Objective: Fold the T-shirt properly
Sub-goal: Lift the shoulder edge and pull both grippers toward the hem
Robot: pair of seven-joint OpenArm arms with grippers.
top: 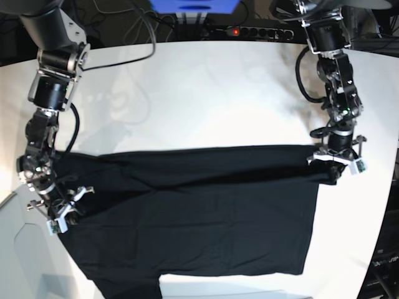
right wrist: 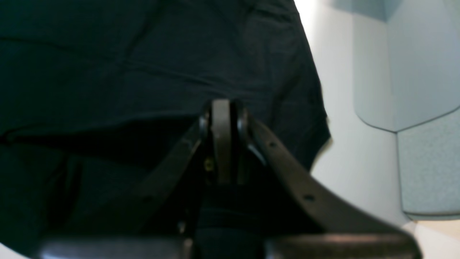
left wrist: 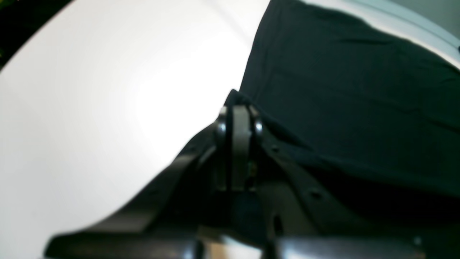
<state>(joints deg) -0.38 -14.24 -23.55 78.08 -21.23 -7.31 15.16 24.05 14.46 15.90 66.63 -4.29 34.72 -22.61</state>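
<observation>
The black T-shirt (top: 206,224) lies on the white table (top: 206,93), its upper part doubled over so a straight folded edge runs across the middle. My left gripper (top: 334,169) is at the cloth's right corner, shut on a pinch of the T-shirt (left wrist: 341,90). In the left wrist view, the left gripper (left wrist: 239,108) has cloth bunched around its tip. My right gripper (top: 62,217) is at the left edge. Seen from its own wrist, the right gripper (right wrist: 222,104) is shut over the T-shirt (right wrist: 125,64), with the fabric hanging around it. No print or tag shows.
A power strip (top: 249,31) with cables lies behind the table's far edge. Grey panels (right wrist: 424,90) stand beside the table on the right gripper's side. The table's curved edge runs close to the shirt's left and lower sides.
</observation>
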